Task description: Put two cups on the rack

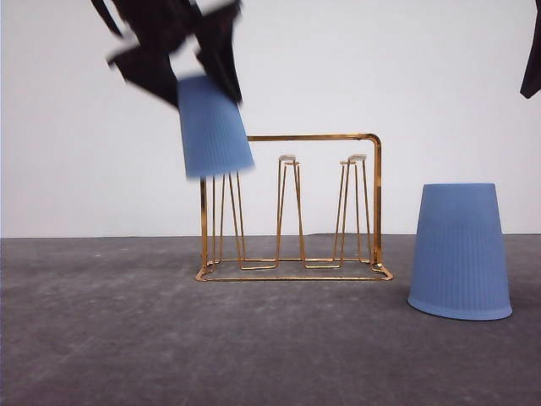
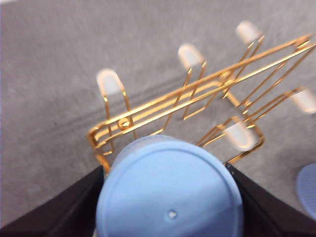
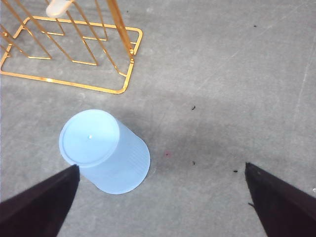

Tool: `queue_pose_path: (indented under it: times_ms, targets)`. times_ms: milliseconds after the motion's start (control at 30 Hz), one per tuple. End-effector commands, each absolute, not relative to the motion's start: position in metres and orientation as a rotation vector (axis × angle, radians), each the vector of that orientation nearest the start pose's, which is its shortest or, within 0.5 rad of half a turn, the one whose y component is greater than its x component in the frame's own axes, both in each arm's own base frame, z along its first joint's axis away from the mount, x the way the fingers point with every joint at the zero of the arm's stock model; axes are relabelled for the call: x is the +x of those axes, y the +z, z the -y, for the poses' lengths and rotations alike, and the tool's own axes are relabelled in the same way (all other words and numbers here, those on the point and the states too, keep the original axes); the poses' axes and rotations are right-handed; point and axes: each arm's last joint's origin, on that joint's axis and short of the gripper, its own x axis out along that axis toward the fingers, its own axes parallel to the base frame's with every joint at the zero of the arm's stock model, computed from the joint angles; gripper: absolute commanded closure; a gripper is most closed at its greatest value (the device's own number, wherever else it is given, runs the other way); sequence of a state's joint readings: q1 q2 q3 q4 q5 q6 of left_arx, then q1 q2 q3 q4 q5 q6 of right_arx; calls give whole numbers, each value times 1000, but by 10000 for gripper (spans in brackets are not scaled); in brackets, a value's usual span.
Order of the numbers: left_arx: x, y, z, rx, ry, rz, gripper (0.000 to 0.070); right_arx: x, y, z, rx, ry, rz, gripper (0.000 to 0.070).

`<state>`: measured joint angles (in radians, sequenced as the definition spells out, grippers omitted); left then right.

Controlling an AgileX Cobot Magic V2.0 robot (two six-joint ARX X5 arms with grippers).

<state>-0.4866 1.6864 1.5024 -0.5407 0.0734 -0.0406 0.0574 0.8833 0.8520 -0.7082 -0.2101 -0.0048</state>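
Cups: two, rack (image 1: 292, 207): one.
Our left claw (image 1: 199, 72) grips one cup (image 1: 213, 127); the other cup (image 1: 460, 251) stands at the rack's 3 o'clock; our right claw (image 3: 160, 207) gapes.

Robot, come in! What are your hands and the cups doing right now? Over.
Left hand shut on one cup, upside down above the rack's left prongs. Right hand open above the second cup, upside down on the table. Nothing in the way.

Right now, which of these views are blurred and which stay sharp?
Front view: the left gripper and its held cup are motion-smeared, while the rack and the standing cup stay crisp. Left wrist view: soft all over, the prong tips streaked. Right wrist view: sharp, even light.
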Motion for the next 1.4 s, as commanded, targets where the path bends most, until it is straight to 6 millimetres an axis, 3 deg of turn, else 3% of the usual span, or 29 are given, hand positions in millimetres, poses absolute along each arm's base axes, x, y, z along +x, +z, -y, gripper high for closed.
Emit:
queue_pose_path:
  times_ms: [0,200,300,400,700,800,933,1100,1200,1367]
  targets:
    - [340,306,183,131,-524,-739,340,171,299,-16,45,265,-728,0]
    - [353,275,190,149,-517,-824,338,170,298,-16,45,265,-732,0]
    - [353,274,191,150,-517,-827,299,170,298,-16,44,274,-741,0]
    - [353,274,191,150,-519,-826,175,169,297,-17,40,296,-753,0]
    - [352,278,190,153,-517,-843,166,169,297,-19,52,352,-745,0]
    - [350,292,189,151,-518,-835,167,174,297,-23,77,434,-725,0]
    - [342,327,185,140,-524,-780,168,187,292,-33,64,484,-729,0]
    - [318,371,172,160,-546,-713,168,210,278,-48,50,530,-761,0]
    - [301,385,156,162,-529,-734,179,223,267,-59,32,548,-784,0]
    - [283,392,128,178,-482,-824,184,241,246,-70,-8,515,-840,0]
